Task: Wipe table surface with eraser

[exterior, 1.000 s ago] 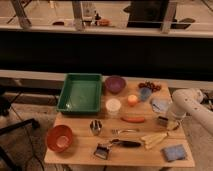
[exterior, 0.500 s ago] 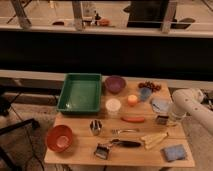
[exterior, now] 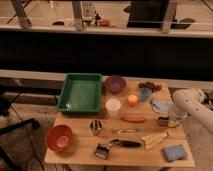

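Camera view: the gripper [exterior: 169, 120] sits low at the bench [exterior: 80, 131] right edge, jaws clenched on the dark eraser [exterior: 162, 121].

Single camera, raised, in front of light tan wooden rectangular table surface [exterior: 80, 125], angled down, facing long dark horizontal barrier [exterior: 100, 52] beyond. Middle distance: whole tabletop fills lower half of frame. Gripper [exterior: 165, 120] at frame's right, low over tabletop's right side.

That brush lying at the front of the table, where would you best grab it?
Probably the black handle, pinched across its narrow width from above: the brush lies flat, bristle head to the left. The gripper is shut, over at the right edge of the table.
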Robot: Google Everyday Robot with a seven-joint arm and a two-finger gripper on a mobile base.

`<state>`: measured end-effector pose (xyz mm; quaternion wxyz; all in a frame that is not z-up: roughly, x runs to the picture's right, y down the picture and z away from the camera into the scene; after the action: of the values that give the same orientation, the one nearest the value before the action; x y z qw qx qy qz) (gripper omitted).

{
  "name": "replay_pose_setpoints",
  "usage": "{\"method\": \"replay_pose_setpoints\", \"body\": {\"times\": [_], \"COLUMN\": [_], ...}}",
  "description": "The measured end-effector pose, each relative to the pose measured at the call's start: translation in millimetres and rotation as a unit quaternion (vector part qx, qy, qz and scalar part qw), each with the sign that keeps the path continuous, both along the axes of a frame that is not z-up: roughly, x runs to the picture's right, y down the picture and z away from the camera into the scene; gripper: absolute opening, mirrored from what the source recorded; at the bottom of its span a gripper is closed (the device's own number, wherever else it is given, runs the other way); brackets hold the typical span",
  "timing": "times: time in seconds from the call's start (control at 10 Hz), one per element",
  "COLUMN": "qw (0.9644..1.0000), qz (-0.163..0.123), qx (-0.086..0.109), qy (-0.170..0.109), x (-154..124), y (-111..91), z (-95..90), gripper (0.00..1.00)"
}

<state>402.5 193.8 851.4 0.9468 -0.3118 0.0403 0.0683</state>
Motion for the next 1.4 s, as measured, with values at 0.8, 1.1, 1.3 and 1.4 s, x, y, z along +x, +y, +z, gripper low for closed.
{"method": "replay_pose_setpoints", "body": {"times": [0.8, 1.1, 1.3, 1.4], "qw": [0.9998, 0.9998, 0.9998, 0.9998], "qz": [0.003, 0.0, 0.001, 0.001], "qx": [-0.005, 0.0, -0.001, -0.001], "qy": [0.02, 0.019, 0.018, 0.018], "x": [14.4, 13.0, 11.4, 11.3], "y": [-1.3, -7.2, -7.3, -7.3], "z": [14.9, 20.6, 20.8, 20.8], "gripper": [0.02, 0.02, 0.02, 0.02]}}
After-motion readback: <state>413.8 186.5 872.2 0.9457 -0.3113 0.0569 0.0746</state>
